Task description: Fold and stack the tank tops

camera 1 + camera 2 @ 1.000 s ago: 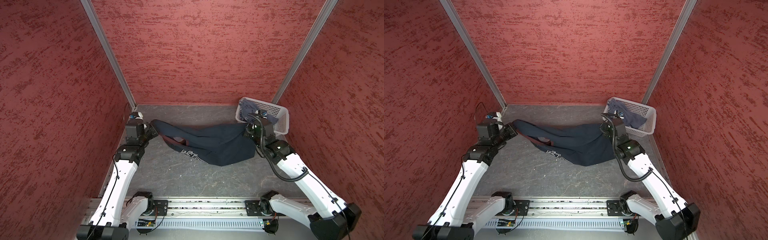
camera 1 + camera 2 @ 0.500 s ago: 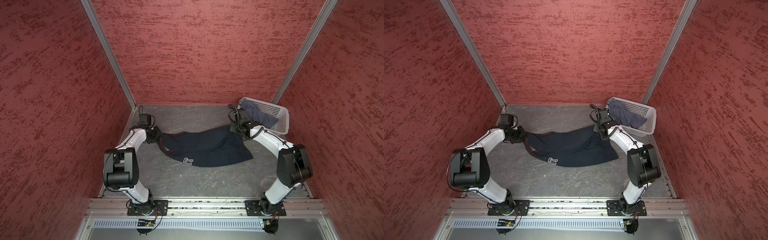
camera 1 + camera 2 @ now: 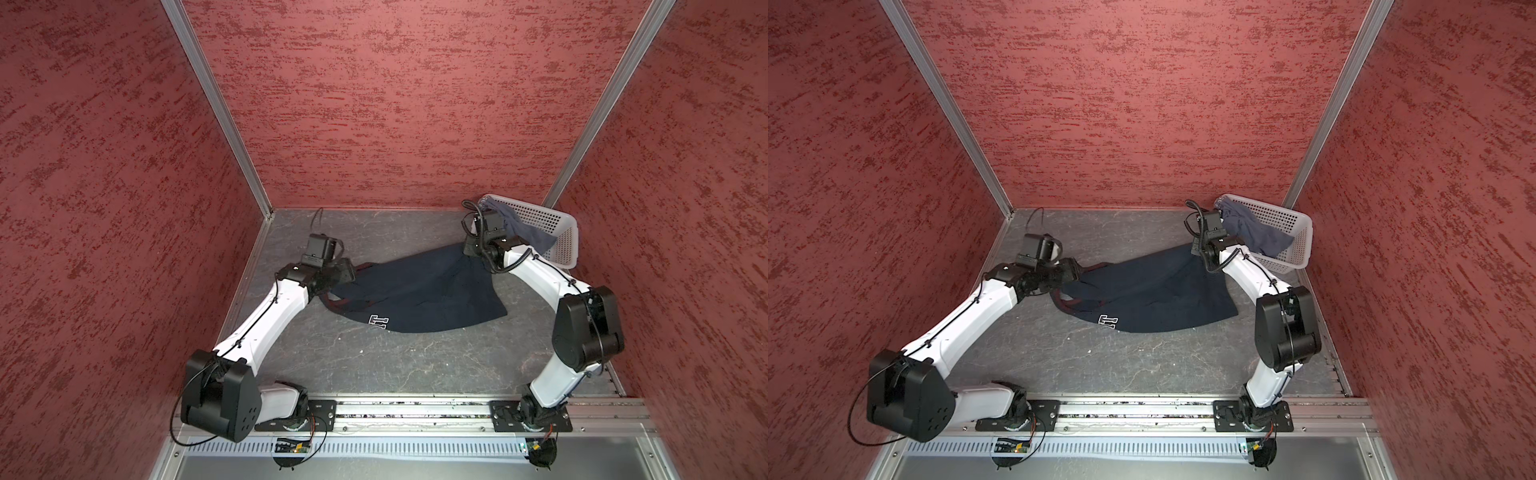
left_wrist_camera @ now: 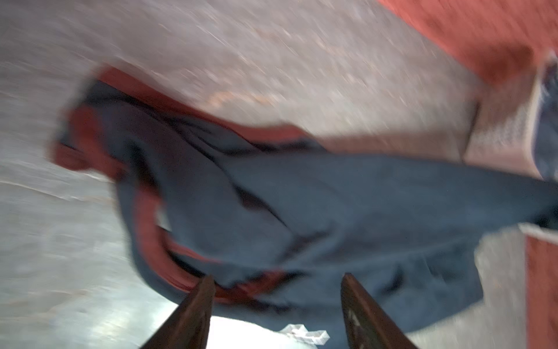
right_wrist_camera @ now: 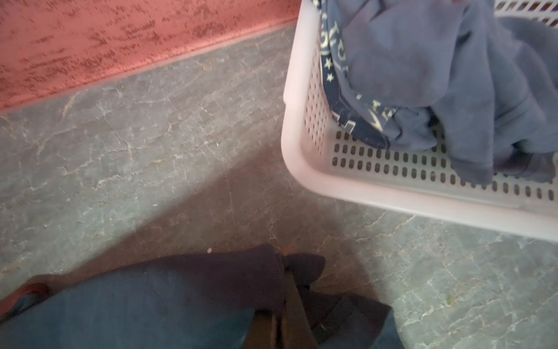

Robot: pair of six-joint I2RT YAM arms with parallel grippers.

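Observation:
The dark navy tank top (image 3: 419, 291) (image 3: 1150, 291) lies spread on the grey table, its reddish trim and a white print at the near left edge. My left gripper (image 3: 349, 270) (image 4: 277, 279) stands open at the top's strap end (image 4: 332, 196), with the cloth just beyond its fingertips. At the far right corner of the top, my right gripper (image 3: 469, 249) (image 5: 287, 290) is shut on the navy cloth. The slate blue-grey tank top (image 3: 515, 226) (image 5: 437, 75) lies crumpled in the basket.
The white perforated basket (image 3: 569, 245) (image 3: 1300, 249) (image 5: 302, 169) sits in the back right corner, close behind my right gripper. Red walls enclose the table on three sides. A metal rail (image 3: 415, 409) runs along the front edge.
My left gripper has opened and let go of the strap end. The navy top, earlier stretched between both grippers, has come down and now lies slack on the table. The right gripper keeps its hold.

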